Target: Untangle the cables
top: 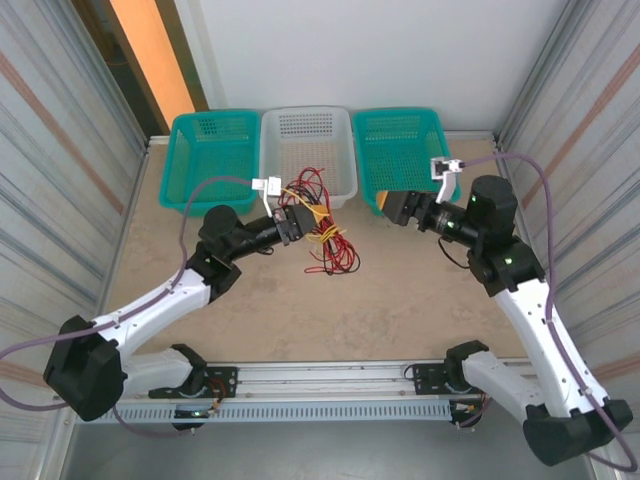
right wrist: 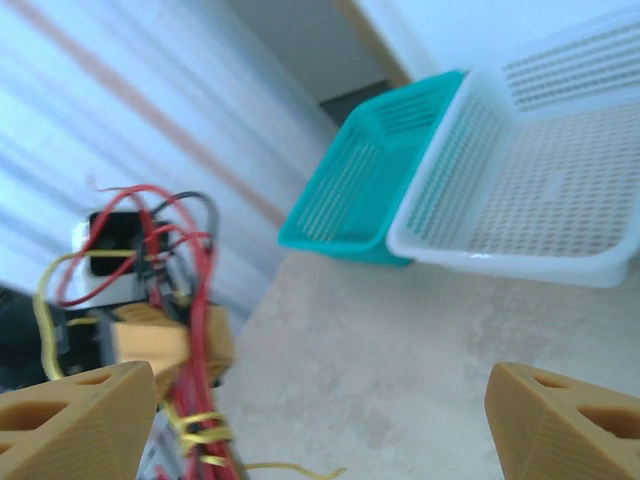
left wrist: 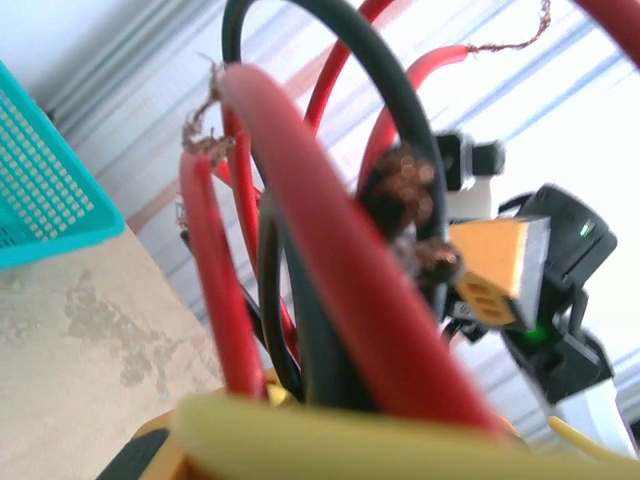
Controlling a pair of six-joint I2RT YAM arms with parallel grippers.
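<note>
The left fingers (top: 291, 224) are clenched on the tangled red, yellow and black cables (top: 328, 232), holding them up over the tabletop (top: 400, 300) so loops dangle, while the right fingers (right wrist: 70, 425), spread empty at their 3 o'clock, likely wait to pick a strand.

The cables (top: 322, 218), thin flexible wires in red, yellow and black, form one loose tangled bundle near the middle of the table (top: 400, 300), just in front of the white mesh basket (top: 306, 150). The bundle's upper part is raised, pinched in the left gripper (top: 296, 222). Some red loops arch upward and others droop toward the tabletop. Close up, red and black strands (left wrist: 330, 300) cross, with frayed coppery ends. Yellow turns (right wrist: 200, 428) wrap the red ones low down.
</note>
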